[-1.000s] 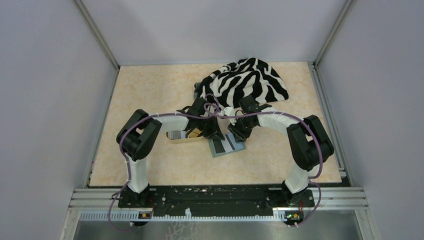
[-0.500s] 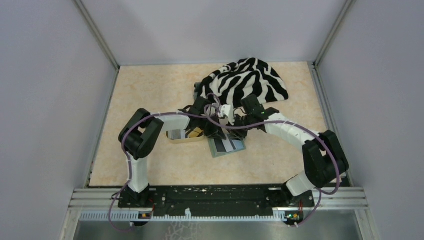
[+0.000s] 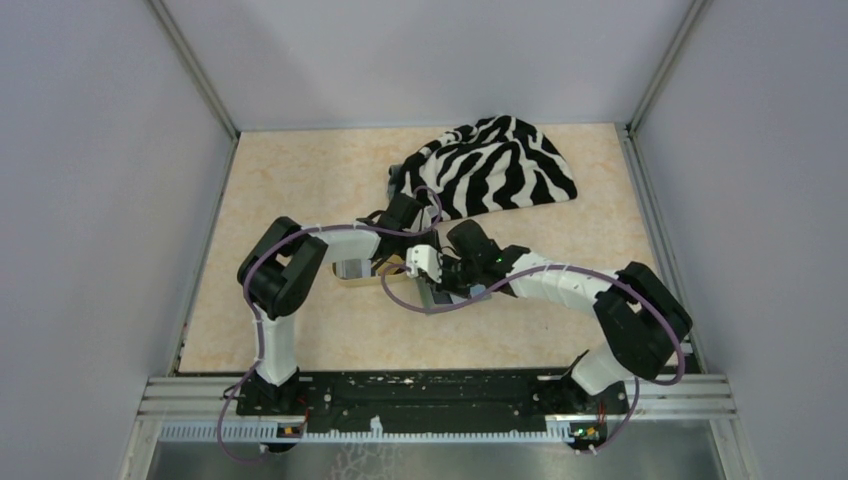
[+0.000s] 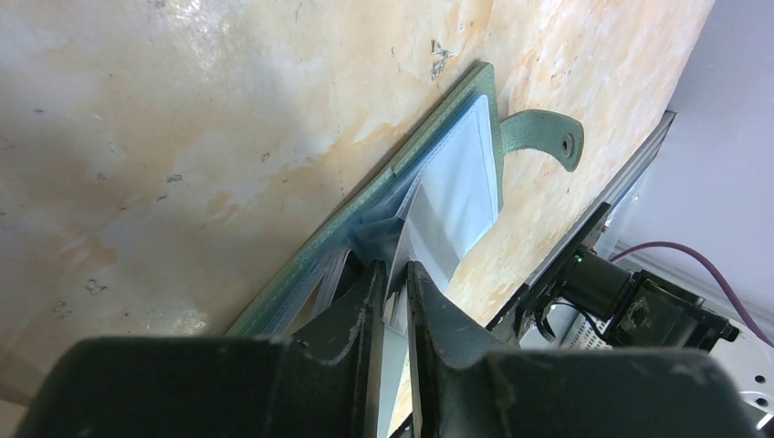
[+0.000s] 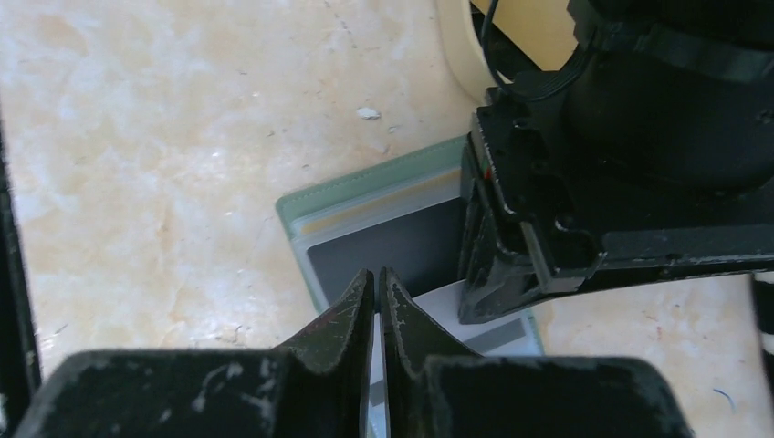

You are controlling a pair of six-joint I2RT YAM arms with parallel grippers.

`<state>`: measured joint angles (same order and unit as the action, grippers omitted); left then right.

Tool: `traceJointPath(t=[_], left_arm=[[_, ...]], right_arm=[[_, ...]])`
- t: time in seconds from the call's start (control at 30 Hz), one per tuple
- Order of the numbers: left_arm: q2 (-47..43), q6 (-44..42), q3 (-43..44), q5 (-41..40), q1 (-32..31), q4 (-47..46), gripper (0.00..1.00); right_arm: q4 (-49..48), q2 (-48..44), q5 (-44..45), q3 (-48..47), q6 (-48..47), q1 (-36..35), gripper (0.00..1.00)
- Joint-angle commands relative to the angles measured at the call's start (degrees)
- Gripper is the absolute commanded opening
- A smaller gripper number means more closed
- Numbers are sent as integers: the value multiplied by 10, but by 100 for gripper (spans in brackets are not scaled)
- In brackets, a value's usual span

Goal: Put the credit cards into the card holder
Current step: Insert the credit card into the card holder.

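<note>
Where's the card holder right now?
The card holder lies open on the table beside the tan tray, left gripper and right gripper both at it; in the top view the right arm hides most of it.

Both arms were bent inward toward the middle; the left hand point(image 4: 394, 274) and right hand point(image 5: 376, 283) were pinched nearly shut, close together.

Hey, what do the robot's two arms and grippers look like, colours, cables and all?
The left arm and right arm match: white tubular links between bulky black joint housings, each trailed by a looping purple cable. A small green light glows near the right arm's wrist. The left gripper and right gripper have matte black wedge-shaped fingers with scuffed grey edges.
</note>
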<state>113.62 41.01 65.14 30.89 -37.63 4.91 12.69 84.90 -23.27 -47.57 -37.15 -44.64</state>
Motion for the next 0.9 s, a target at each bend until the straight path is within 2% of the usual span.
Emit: traceJointPath(t=[0.0, 0.87], left_arm=[[25, -29, -7, -31, -2, 49, 22], [28, -35, -3, -28, -2, 56, 31]], right_arm=[[-68, 23, 100, -2, 32, -30, 6], [33, 75, 204, -48, -10, -45, 5]])
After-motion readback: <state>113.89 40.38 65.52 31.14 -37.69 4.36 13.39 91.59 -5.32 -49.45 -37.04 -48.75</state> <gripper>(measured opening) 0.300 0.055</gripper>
